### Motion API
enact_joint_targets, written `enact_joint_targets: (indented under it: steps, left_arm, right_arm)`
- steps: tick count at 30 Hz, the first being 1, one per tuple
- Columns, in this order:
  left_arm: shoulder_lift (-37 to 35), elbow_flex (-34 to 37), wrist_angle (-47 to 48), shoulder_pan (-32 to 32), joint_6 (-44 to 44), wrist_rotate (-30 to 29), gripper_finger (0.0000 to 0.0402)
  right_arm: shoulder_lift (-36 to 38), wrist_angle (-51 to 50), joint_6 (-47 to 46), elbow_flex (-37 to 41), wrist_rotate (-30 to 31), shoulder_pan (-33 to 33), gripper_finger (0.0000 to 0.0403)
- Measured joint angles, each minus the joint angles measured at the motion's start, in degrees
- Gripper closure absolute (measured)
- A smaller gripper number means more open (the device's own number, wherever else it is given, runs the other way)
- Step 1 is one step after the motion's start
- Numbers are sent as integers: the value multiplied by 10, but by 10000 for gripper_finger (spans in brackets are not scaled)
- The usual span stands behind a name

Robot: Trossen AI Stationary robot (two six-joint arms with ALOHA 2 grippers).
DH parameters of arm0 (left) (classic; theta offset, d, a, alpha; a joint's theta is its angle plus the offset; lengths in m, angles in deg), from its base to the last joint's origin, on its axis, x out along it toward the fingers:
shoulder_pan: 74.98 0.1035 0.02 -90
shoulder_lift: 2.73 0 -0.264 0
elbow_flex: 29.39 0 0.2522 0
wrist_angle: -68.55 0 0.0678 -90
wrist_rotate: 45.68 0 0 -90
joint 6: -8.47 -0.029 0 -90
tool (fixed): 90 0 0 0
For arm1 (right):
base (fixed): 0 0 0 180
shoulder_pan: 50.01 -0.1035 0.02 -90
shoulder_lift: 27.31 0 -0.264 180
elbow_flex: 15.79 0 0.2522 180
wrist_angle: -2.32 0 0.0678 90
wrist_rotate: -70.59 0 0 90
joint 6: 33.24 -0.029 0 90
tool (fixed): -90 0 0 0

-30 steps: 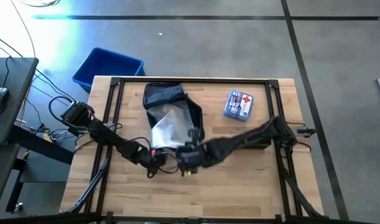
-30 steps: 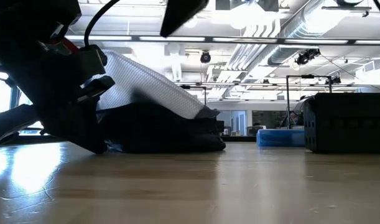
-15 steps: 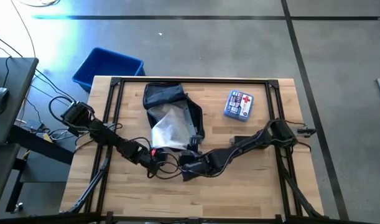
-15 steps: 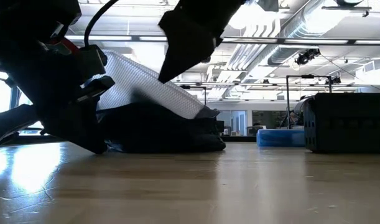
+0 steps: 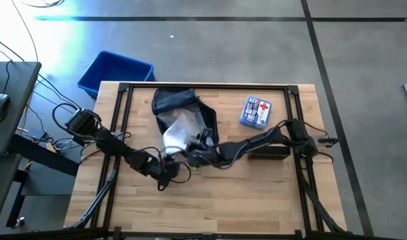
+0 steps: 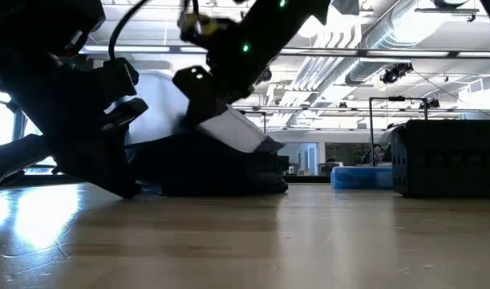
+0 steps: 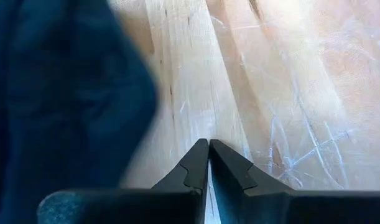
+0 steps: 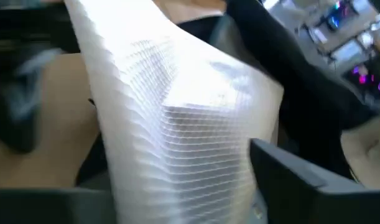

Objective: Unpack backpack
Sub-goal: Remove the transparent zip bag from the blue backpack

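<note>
The dark navy backpack point(image 5: 176, 101) lies on its side on the far middle of the table, its mouth facing the near edge. A clear plastic pouch point(image 5: 178, 133) sticks out of that mouth and slants upward in the low view point(image 6: 232, 128). My right gripper point(image 5: 198, 143) has come in from the right and is open at the pouch's near end; the pouch point(image 8: 177, 112) fills its wrist view beside one finger point(image 8: 289, 171). My left gripper point(image 5: 167, 165) is shut just above the table at the backpack's near edge, with navy fabric point(image 7: 59, 93) beside it and nothing visible between its tips point(image 7: 208, 152). My right gripper stands open at the near end of the clear pouch point(image 8: 196, 186), coming level from the table's right and near side. One finger is next to the pouch's edge, the other is hidden. I cannot tell whether the fingers touch it.
A blue and white first-aid kit point(image 5: 256, 112) lies on the far right of the table. A flat black box point(image 5: 268, 152) sits under the right arm. A bright blue bin point(image 5: 115, 72) stands on the floor beyond the far left corner. The near half of the table point(image 5: 256, 200) is bare wood.
My right gripper has swung from the near middle of the table toward the far edge and down to the pouch's near end. The left arm has kept still.
</note>
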Motion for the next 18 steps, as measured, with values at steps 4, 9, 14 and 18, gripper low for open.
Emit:
enact_joint_targets:
  steps: [4, 9, 14, 18]
  left_arm:
    - [0, 0, 0, 0, 0, 0, 401]
    - [0, 0, 1, 0, 0, 0, 401]
    - [0, 0, 2, 0, 0, 0, 401]
    - [0, 0, 2, 0, 3, 0, 401]
  right_arm:
    - [0, 9, -14, 0, -44, 21, 376]
    - [7, 8, 25, -35, 29, 14, 400]
    - [46, 9, 92, -100, 82, 8, 403]
    - [70, -6, 165, -161, 126, 3, 403]
